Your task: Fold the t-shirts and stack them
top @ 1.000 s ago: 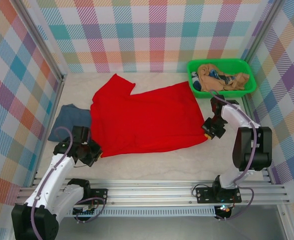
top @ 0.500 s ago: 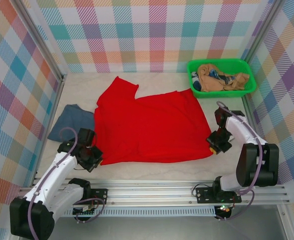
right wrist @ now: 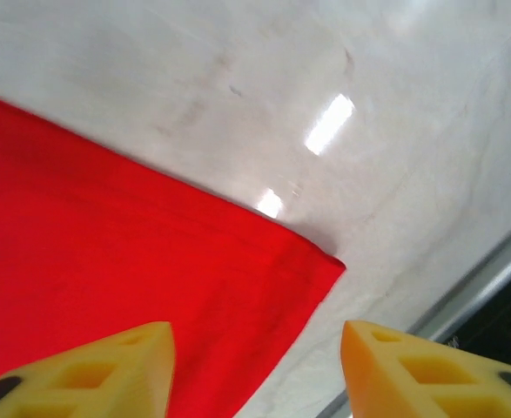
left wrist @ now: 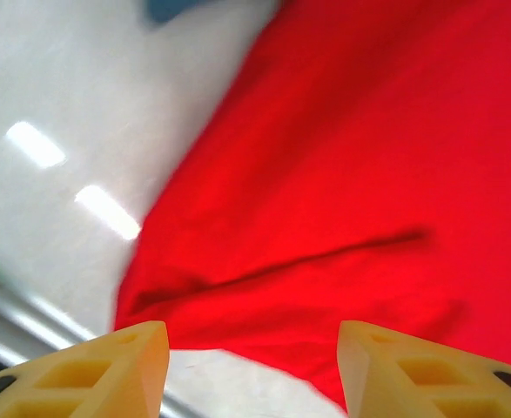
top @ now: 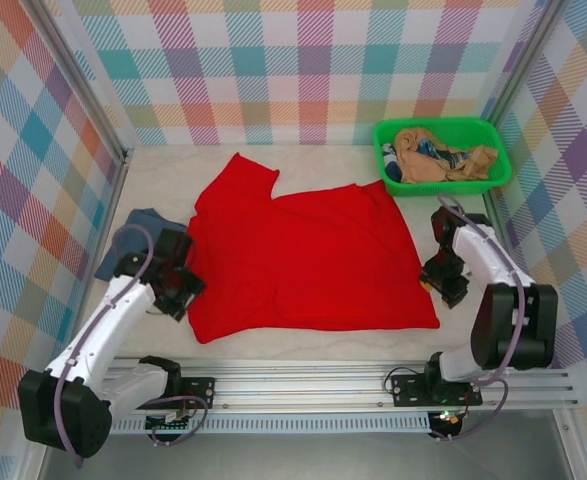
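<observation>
The red t-shirt (top: pixel 303 260) lies spread flat in the middle of the table (top: pixel 303 348). Its long axis runs left to right, and one pointed flap reaches toward the far wall at the far-left corner. Its near edge runs almost parallel to the rail, dipping a little nearer at the left end. The slate-blue t-shirt (top: pixel 158 220) lies folded flat just beside the red one's left edge, partly behind the left arm.

The left gripper (top: pixel 178 285) hangs over the red shirt's near-left corner. In its wrist view its fingers stand apart with nothing between them. The right gripper (top: pixel 445 285) sits at the near-right corner, jaws likewise parted and empty, with the cloth's tip below. A green basket (top: pixel 443 123) of tan cloth stands at the far right.
</observation>
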{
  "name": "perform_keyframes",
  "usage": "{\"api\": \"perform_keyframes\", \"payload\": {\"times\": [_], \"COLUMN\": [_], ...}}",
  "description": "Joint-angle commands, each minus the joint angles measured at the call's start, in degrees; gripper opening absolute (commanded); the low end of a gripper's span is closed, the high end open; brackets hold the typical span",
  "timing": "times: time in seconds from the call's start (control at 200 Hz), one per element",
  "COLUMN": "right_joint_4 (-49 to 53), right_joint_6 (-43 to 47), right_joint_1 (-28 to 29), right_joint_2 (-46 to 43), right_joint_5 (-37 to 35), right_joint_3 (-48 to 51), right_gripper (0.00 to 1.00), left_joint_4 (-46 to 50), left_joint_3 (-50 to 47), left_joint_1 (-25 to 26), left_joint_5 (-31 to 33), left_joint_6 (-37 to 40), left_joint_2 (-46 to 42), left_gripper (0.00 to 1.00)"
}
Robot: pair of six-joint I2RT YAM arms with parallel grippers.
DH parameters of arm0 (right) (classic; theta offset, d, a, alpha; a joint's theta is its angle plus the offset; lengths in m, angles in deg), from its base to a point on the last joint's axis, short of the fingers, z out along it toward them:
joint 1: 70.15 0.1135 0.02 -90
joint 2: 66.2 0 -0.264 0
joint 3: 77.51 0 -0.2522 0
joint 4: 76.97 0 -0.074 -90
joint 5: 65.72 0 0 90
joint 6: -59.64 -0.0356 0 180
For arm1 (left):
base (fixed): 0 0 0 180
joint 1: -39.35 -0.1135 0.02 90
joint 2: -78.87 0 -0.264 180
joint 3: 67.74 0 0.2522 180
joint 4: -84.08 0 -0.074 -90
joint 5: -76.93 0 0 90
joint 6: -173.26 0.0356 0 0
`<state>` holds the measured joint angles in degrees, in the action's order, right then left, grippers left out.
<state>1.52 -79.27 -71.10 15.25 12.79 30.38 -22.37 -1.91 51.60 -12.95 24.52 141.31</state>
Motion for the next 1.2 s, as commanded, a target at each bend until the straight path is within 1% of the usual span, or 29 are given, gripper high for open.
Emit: {"api": "perform_keyframes", "payload": {"times": [0.0, 0.055, 0.08, 0.15, 0.235, 0.275, 0.315, 0.395, 0.48, 0.595, 0.65, 0.715, 0.85, 0.97, 1.025, 1.09, 1.195], "right_joint_4": [-7.2, -15.5, -18.3, -20.2, -21.8, -23.4, -25.0, -24.8, -24.8, -24.5, -23.9, -23.9, -23.7, -22.7, -22.7, -22.6, -22.3], "right_joint_6": [7.1, 12.3, 13.7, 15.0, 15.8, 15.5, 15.3, 15.0, 14.8, 14.3, 13.3, 12.4, 11.5, 11.6, 11.6, 11.5, 11.2], "right_joint_1": [0.3, 1.2, 1.9, 5.2, 5.9, 5.9, 5.8, 5.8, 5.7, 5.6, 5.6, 5.6, 5.5, 5.5, 5.5, 5.5, 5.5], "right_joint_2": [-2.8, -2.0, -1.2, 2.9, 10.3, 12.6, 14.3, 18.2, 21.2, 24.1, 25.1, 25.4, 24.9, 24.5, 24.1, 23.8, 23.6], "right_joint_5": [6.1, 16.2, 19.4, 20.8, 23.3, 23.6, 23.5, 21.5, 20.2, 19.6, 18.9, 18.3, 17.0, 16.3, 16.6, 16.8, 16.8], "right_joint_3": [-1.0, 0.4, 0.7, -0.7, -3.9, -4.9, -5.8, -9.0, -11.3, -13.2, -13.6, -13.3, -12.1, -11.9, -11.8, -11.9, -12.2], "right_gripper": [0.38, 0.37, 0.38, 0.37, 0.34, 0.35, 0.37, 0.37, 0.37, 0.36, 0.36, 0.36, 0.37, 0.36, 0.37, 0.36, 0.36], "left_joint_4": [-6.2, -7.7, -7.2, -7.9, -14.0, -17.0, -18.2, -21.5, -23.8, -23.5, -21.9, -20.5, -22.0, -21.6, -22.5, -23.6, -21.5], "left_joint_3": [5.1, 9.0, 11.0, 13.4, 13.8, 15.1, 17.5, 21.2, 24.4, 29.7, 31.3, 32.4, 31.8, 33.9, 34.7, 36.4, 40.9], "left_joint_1": [-3.7, -5.3, -6.0, -9.5, -15.3, -17.3, -18.9, -20.9, -21.9, -22.1, -22.1, -22.7, -25.3, -27.3, -28.2, -28.5, -28.5], "left_joint_5": [-0.1, 0.0, 0.8, 1.3, 0.7, 0.6, 1.2, 0.3, -0.8, -2.6, -1.6, 0.0, 0.3, 1.9, 1.5, -0.7, -1.5], "left_joint_6": [5.9, 8.6, 9.4, 10.5, 11.2, 12.3, 13.4, 14.7, 15.1, 16.2, 16.1, 15.7, 14.1, 12.9, 12.1, 11.6, 10.9], "left_joint_2": [9.3, 16.0, 18.9, 24.8, 28.5, 30.6, 33.4, 38.4, 43.2, 49.5, 51.9, 53.8, 56.3, 58.1, 58.8, 60.4, 63.1], "left_gripper": [0.52, 0.51, 0.50, 0.49, 0.49, 0.49, 0.49, 0.47, 0.43, 0.41, 0.40, 0.37, 0.33, 0.31, 0.31, 0.31, 0.30]}}
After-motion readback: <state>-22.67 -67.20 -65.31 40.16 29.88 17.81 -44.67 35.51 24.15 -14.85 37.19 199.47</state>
